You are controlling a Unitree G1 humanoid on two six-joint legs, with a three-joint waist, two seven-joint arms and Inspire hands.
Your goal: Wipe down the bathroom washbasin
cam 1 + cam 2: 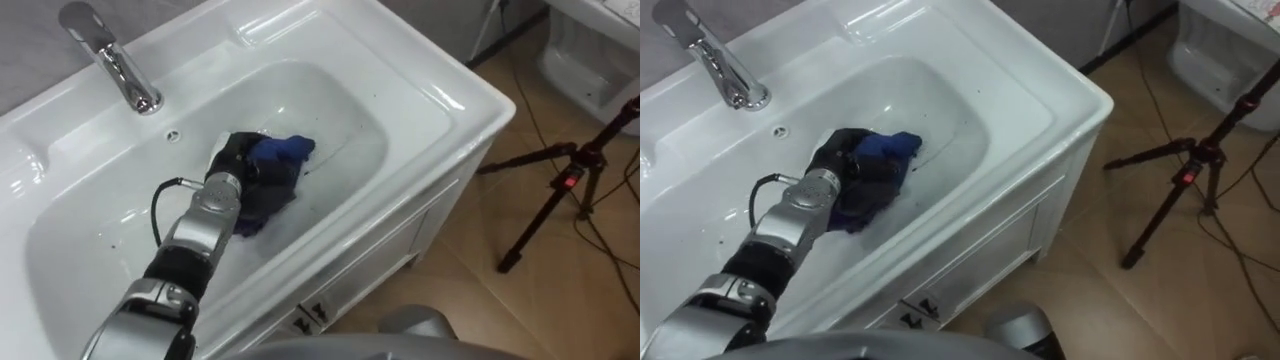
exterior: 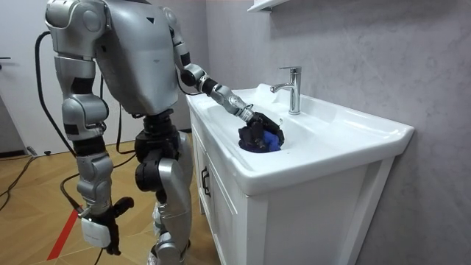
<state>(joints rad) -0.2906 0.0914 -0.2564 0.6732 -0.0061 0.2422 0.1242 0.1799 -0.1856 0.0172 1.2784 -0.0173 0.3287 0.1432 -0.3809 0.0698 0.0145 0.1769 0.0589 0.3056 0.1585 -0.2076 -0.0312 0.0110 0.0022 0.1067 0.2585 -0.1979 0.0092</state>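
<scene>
Hanging slack-fingered at the room view's left is the right hand [image 2: 112,216]. Robot stands at the white basin [image 1: 440,100]. Below the faucet [image 1: 112,62], the left hand [image 1: 236,160] grasps the bunched blue cloth [image 1: 284,152] on the basin floor. A tripod [image 1: 560,190] stands at right.

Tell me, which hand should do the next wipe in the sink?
Left, probably. The left hand is down in the sink and grips the blue cloth. The right hand hangs by the robot's side, away from the sink and holding nothing.
</scene>
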